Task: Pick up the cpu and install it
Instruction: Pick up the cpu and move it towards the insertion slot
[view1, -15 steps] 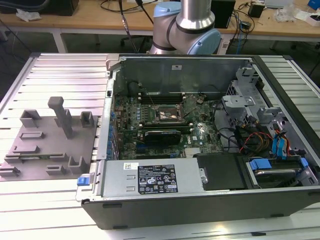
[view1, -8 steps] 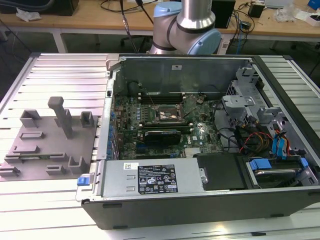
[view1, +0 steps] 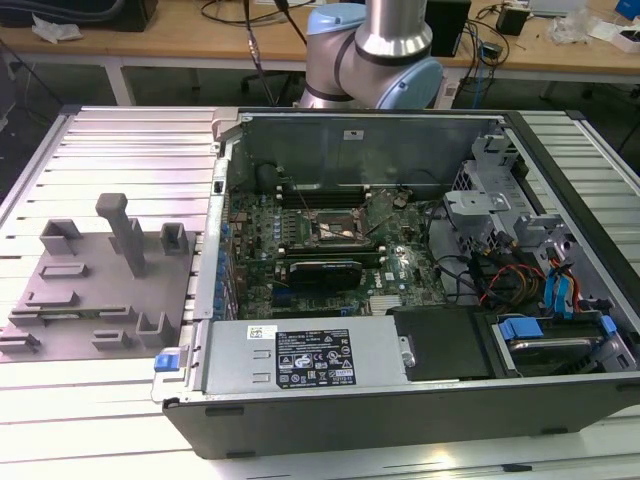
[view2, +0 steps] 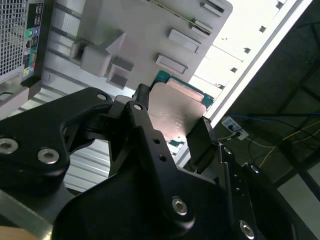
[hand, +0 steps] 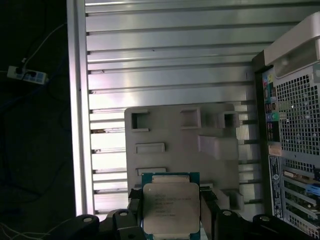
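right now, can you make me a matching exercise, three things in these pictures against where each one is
Things:
1. cpu
2. grey plate
3. socket

Places:
a. on the green board inside the open computer case
b. held off the table, clamped in the gripper
c. lying flat on the slatted table, outside the case

Pairs: 1-b, 2-c, 3-a

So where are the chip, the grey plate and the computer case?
cpu (hand: 171, 207): first wrist view, middle of its metal top.
grey plate (hand: 185, 161): first wrist view, bare flat part.
computer case (view1: 400, 425): exterior view, near side wall.
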